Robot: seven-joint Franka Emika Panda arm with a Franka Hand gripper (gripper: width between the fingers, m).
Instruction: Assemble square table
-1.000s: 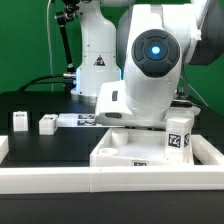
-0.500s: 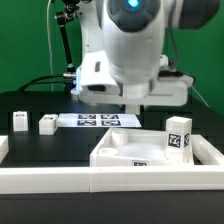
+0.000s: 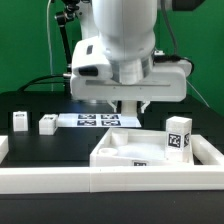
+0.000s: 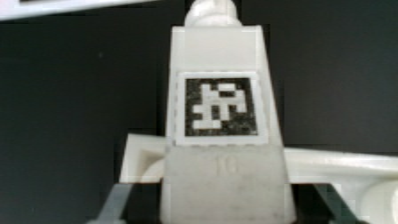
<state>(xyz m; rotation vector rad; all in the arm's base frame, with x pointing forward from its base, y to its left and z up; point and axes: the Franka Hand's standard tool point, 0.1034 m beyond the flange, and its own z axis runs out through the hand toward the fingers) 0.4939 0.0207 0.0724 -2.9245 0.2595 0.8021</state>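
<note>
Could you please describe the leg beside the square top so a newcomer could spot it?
Find the white square top in the foreground. At its near corner, on the exterior view's right, a white leg stands upright. Unlike the upright peg and the low peg far from the top, it shows a large black-and-white tag.

a faint "10" on the held leg, otherwise only coded tags (image 4: 221, 103)

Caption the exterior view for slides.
Panda arm over marker board; square table top in front, two leg pegs aside.
</note>
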